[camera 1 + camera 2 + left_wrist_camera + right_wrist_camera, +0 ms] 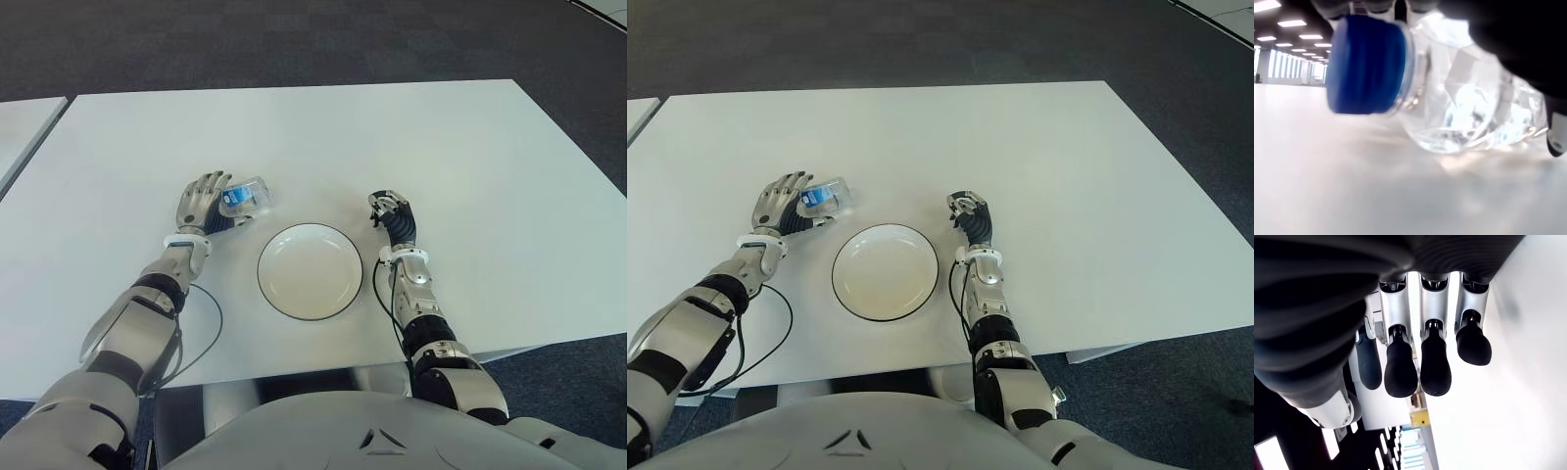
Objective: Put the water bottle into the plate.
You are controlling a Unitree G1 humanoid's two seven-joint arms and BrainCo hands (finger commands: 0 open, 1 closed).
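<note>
Left wrist view: clear water bottle (1459,103), blue cap, lying sideways, beside open left hand (203,206); right hand (394,217) curled, empty.

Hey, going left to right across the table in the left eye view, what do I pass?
left hand → water bottle → plate → right hand
</note>
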